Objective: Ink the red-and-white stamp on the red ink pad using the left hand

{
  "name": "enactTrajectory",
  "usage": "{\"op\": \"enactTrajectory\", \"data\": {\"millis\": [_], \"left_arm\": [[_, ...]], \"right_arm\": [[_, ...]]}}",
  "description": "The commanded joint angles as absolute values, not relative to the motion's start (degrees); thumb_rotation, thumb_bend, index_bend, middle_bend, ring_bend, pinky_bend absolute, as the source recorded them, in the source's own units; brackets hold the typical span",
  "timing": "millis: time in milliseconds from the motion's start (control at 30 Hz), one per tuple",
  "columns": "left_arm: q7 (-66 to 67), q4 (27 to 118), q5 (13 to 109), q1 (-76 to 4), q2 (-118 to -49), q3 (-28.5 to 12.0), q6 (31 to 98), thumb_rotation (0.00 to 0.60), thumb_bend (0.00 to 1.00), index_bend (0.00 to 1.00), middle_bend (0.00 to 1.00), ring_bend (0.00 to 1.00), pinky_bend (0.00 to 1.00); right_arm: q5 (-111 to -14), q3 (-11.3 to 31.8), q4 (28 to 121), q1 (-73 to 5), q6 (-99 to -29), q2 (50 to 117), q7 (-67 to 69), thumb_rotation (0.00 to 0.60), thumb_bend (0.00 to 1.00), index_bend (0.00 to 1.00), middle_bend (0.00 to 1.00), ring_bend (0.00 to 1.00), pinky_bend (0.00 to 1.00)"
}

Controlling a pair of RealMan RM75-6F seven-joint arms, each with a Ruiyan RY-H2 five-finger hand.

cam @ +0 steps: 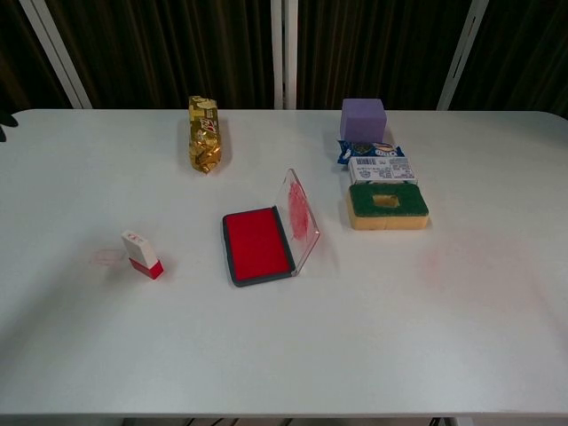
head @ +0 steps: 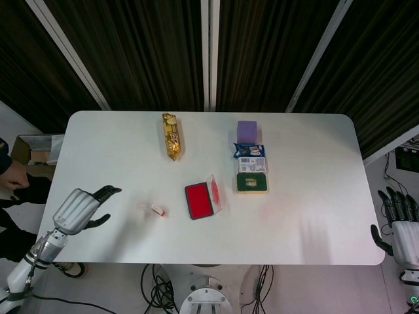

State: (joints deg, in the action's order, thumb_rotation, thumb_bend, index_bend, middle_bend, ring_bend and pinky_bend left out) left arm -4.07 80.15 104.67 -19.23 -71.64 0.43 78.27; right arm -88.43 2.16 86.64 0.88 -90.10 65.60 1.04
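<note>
The small red-and-white stamp (head: 156, 210) (cam: 142, 255) lies tilted on the white table (head: 308, 163), left of the middle. The red ink pad (head: 198, 201) (cam: 256, 245) sits just right of it with its clear lid (cam: 300, 217) standing open. My left hand (head: 81, 208) hovers over the table's left front part, fingers apart and holding nothing, a short way left of the stamp. My right hand (head: 399, 224) hangs past the table's right front corner, fingers spread and empty. The chest view shows neither hand clearly.
A gold snack bag (head: 172, 136) lies at the back left of centre. A purple cube (head: 246, 131), a blue packet (head: 249, 150), a small white box (head: 252, 164) and a green-topped sponge (head: 252, 182) line up right of the pad. A cardboard box (head: 33, 149) stands off the left edge.
</note>
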Motion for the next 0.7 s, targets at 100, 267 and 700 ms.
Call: {"op": "enactTrajectory", "data": {"millis": [100,267,700], "left_arm": [[-3.79,76.56,105.52,-23.97,-77.02,0.79,73.03,0.6,0.22,0.25,0.27,0.88,0.95],[-3.96,74.47,106.04,-26.24,-80.48,1.8,70.83,0.6,0.22,0.27,0.27,0.87,0.94],[-5.75,68.22,104.4,-29.62,-86.86,3.05,67.8,0.6,0.22,0.27,0.27,0.87,0.94]], "right_arm": [[-88.38,2.17,87.03,1.1,-90.37,65.17,0.86,0.6,0.32,0.0,0.0,0.0,0.0],[-88.1,2.25,87.07,1.36,-90.56,64.82,1.31,0.6,0.32,0.0,0.0,0.0,0.0],[-87.91,2.11,85.89,1.01,-89.37,65.6,1.89,0.6,0.32,0.0,0.0,0.0,0.0]]}}
